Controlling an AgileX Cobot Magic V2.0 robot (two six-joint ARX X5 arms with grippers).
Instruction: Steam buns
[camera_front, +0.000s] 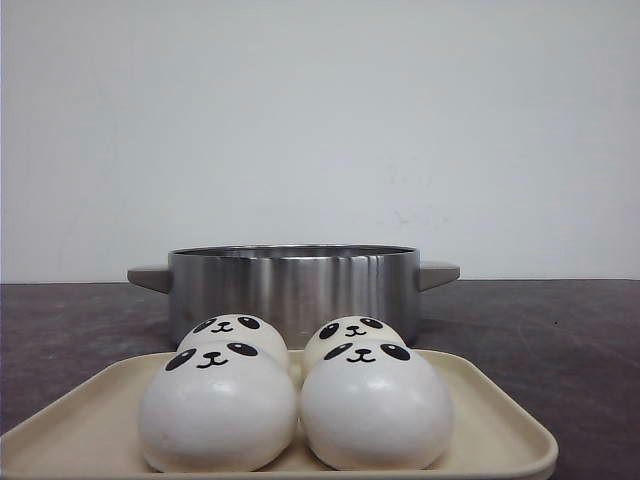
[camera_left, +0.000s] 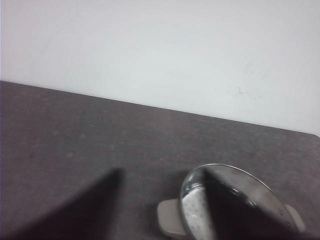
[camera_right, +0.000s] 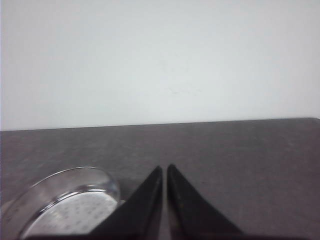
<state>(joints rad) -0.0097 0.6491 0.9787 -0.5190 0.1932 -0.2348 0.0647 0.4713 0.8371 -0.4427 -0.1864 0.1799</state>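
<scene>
Four glossy white panda-faced buns (camera_front: 290, 400)

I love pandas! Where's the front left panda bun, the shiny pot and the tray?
front left bun (camera_front: 218, 408), front view, its white belly.
pot (camera_front: 293, 283), front view, its steel wall.
tray (camera_front: 497, 428), front view, its right rim.

Two robot grippers hung high, seen only from their wrist cameras.
The left gripper (camera_left: 162, 210) had its dark jaws about half open; the right gripper (camera_right: 164, 200) had its jaws nearly touching, holding nothing.
</scene>
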